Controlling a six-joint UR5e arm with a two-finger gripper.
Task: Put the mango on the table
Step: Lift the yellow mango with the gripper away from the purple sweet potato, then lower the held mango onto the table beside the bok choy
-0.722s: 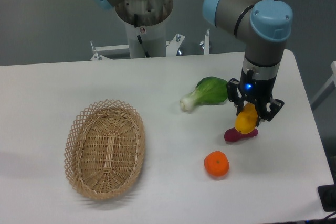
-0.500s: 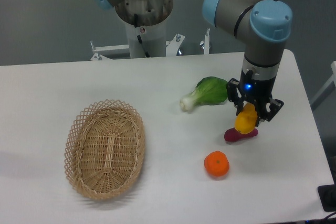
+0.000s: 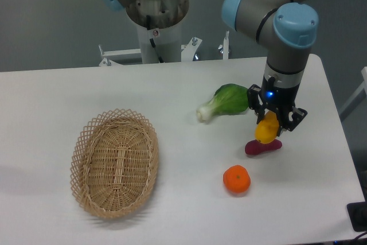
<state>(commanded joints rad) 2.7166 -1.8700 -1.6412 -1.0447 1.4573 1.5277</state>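
The yellow-orange mango (image 3: 267, 130) hangs between the fingers of my gripper (image 3: 269, 125), which is shut on it. It is held at the right side of the white table (image 3: 172, 199), just above the dark purple sweet potato (image 3: 262, 147). I cannot tell whether the mango touches the sweet potato. The mango's upper part is hidden by the gripper body.
A green bok choy (image 3: 225, 101) lies just left of the gripper. A round orange tangerine (image 3: 236, 179) sits in front of the sweet potato. An oval wicker basket (image 3: 114, 162) stands at the left. The arm's base column (image 3: 156, 21) is at the back.
The gripper with the mango has barely moved. Nothing else has moved.
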